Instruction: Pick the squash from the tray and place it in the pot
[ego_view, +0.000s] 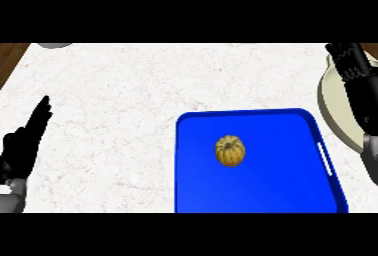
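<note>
- Squash sits alone near the middle of the blue tray, which fills the 5 o'clock part of the view; nothing is touching it, so the pick hasn't started yet
- pot is over at 3 o'clock, just beside the tray's far right corner and cut off by the edge
- right hand is up at 2 o'clock, above the pot, fingers looking fairly straight and holding nothing; its forearm runs down the right edge
- left hand rests at 9 o'clock, open, fingers up, well apart from everything
- my take: use the right hand, it's the one on the tray and pot side
- bring it back toward 7 o'clock from where it is until it's over the squash, then drop down with thumb and fingers on opposite sides
- the thing looks round and ribbed, so I'd expect it to roll if nudged on one side first; close evenly
- lift it clear of the tray lip before swinging to the pot
</note>
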